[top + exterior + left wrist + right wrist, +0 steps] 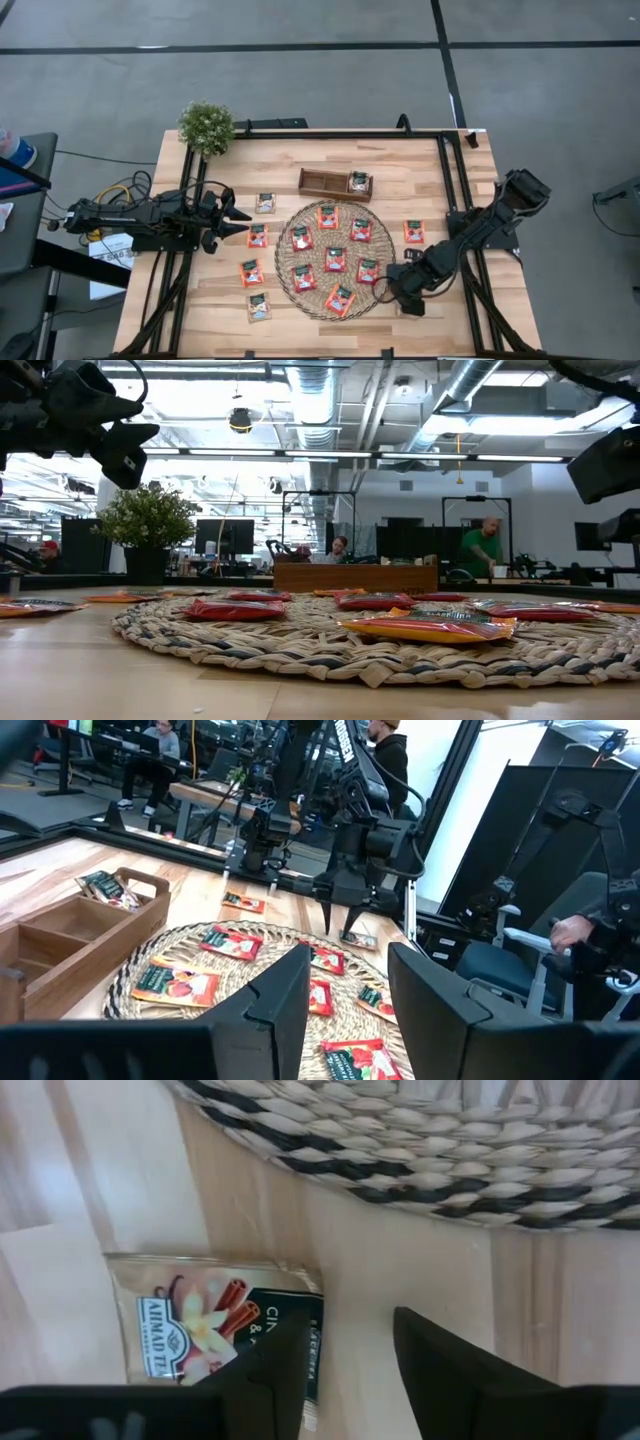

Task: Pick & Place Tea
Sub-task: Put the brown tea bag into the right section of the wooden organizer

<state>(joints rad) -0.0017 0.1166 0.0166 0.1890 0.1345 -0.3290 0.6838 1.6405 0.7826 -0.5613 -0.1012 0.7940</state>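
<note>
Right gripper (345,1370) is hanging low over the wooden table (430,180) just off the woven mat (331,258), fingers parted and straddling one edge of a pale tea sachet (210,1328), while the left gripper (240,214), part open and empty, is hovering beyond the mat's far side.

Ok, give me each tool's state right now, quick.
Left tool: open, holding nothing, raised over the table's left side.
Right tool: open, low over a pale tea sachet beside the woven mat, one finger over its edge; not gripped.
</note>
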